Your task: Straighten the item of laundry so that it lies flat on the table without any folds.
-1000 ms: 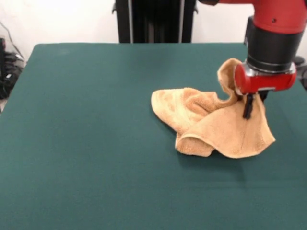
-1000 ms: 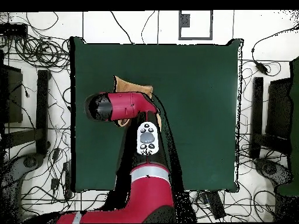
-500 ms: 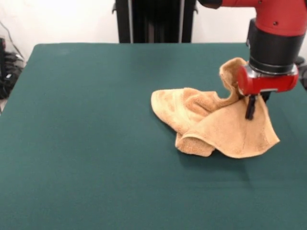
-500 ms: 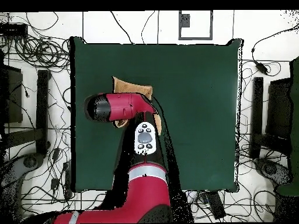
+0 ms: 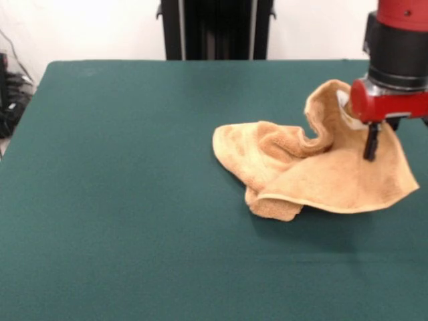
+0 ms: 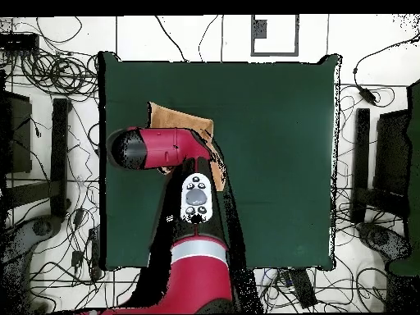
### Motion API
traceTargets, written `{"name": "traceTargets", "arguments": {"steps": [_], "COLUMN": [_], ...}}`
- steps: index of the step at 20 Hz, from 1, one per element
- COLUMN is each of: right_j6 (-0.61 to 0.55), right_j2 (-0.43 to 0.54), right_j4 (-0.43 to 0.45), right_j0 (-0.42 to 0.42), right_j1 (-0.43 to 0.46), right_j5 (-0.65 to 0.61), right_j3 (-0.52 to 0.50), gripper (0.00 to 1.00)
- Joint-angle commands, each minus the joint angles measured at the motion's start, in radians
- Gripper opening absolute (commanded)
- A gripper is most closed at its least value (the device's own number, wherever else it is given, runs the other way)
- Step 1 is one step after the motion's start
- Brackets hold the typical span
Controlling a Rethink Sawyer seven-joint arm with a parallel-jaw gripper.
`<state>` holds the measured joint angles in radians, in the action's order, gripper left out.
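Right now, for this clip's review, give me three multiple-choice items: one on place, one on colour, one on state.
1. In the front view, where does the towel lie on the table?
A. right half
B. left edge
C. front left corner

2. What colour is the table covering?
A. white
B. dark green
C. red

3. How does the towel lie?
A. flat, no folds
B. rolled into a tube
C. crumpled, one part lifted at the tool

Answers:
1 A, it sits right of centre, under the arm.
2 B, green cloth shows all round the towel.
3 C, folds overlap and cloth rises to the tool.
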<state>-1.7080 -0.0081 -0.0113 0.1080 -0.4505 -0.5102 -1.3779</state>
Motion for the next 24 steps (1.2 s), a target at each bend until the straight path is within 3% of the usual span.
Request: {"name": "traceTargets", "arguments": {"steps": [1,24], "right_j6": [-0.326,-0.314], "right_j2": [-0.006,-0.058], "right_j4": [-0.081,-0.160], "right_j0": [0.082,0.133], "right_j1": [0.029,0.085], "right_j5": [0.034,0.087], "right_j3": [-0.050,-0.026], "gripper": [0.00,0.00]}}
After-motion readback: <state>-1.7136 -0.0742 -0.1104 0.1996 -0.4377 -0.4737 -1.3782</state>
